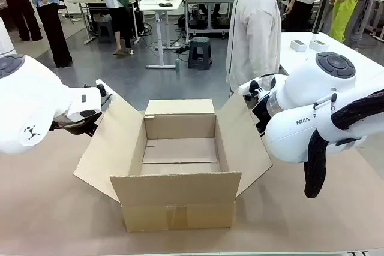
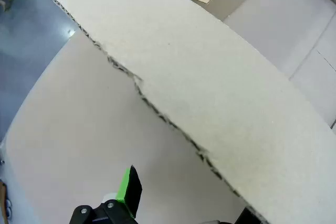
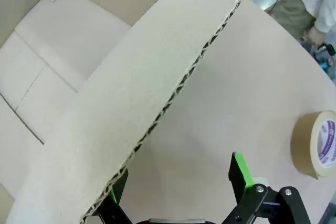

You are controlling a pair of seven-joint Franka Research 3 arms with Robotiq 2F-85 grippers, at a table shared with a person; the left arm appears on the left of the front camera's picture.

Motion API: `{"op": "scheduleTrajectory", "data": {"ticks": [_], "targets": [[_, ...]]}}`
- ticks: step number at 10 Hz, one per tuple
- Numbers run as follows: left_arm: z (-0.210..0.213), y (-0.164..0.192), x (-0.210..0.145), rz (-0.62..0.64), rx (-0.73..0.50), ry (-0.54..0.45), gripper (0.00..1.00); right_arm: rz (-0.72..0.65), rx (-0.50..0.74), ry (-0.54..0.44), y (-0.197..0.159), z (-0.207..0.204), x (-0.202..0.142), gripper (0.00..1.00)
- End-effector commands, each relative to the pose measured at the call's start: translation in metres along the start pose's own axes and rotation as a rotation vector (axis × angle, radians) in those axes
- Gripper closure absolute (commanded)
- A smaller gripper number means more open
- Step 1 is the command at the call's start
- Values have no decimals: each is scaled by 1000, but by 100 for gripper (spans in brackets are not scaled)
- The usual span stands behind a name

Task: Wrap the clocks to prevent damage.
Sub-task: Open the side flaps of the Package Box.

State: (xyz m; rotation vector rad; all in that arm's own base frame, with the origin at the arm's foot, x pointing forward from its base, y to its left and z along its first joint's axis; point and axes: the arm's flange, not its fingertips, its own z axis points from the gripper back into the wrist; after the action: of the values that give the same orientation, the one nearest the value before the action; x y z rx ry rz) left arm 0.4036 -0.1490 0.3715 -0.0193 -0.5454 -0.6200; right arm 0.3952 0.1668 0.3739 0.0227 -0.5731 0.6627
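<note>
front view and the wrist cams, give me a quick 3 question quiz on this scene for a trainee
1. True or false: the top flaps of the cardboard box are folded shut.
2. What lies on the table in the right wrist view? A) a tape roll B) scissors C) a clock
3. In one word, how do the jaws of the right gripper stand?
Key: 1 false, the flaps stand open; 2 A; 3 open.
</note>
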Motion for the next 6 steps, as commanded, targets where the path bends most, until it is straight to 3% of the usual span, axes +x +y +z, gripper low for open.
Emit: {"op": "scheduleTrajectory", "data": {"ticks": [1, 6], "targets": [[0, 0, 0, 0, 0, 0, 0, 0, 0, 0, 0, 0, 0, 0], [0, 0, 0, 0, 0, 0, 0, 0, 0, 0, 0, 0, 0, 0]]}}
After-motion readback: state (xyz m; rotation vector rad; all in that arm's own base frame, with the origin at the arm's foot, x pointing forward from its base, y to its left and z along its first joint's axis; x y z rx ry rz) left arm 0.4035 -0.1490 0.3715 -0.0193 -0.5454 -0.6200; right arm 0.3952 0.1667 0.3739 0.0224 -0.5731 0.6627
